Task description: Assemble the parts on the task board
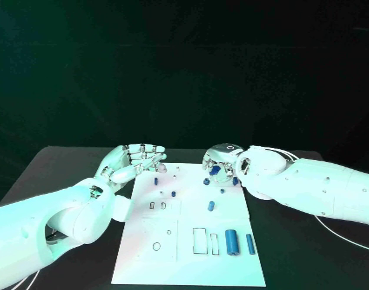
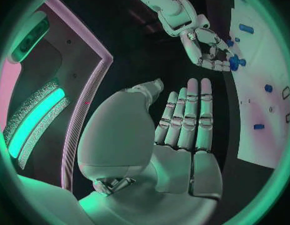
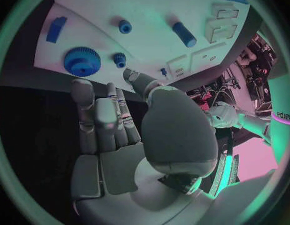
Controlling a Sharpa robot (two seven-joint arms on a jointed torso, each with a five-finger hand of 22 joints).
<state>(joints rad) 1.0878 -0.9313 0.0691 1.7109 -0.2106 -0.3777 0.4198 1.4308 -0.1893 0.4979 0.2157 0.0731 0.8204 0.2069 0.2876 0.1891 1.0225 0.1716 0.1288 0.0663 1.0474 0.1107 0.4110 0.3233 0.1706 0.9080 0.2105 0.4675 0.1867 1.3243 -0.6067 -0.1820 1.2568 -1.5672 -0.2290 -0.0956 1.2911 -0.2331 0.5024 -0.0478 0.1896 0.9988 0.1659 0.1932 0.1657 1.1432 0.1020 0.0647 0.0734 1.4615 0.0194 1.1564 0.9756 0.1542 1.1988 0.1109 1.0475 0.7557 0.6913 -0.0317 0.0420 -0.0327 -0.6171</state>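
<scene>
Both hands hovered at the task board's (image 1: 193, 254) far end. Left hand (image 1: 132, 162) empty, fingers apart. Right hand (image 1: 221, 164) likewise spread, empty, above small blue parts (image 1: 211, 206).

black table (image 1: 62, 163), dark backdrop behind it

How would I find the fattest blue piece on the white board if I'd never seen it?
Start at the white board in the middle of the black table. Go to its corner nearest the robot, on the robot's right-hand side, where two blue rods lie side by side. The fat blue rod is the inner one, much thicker than the thin blue rod beside it.
</scene>
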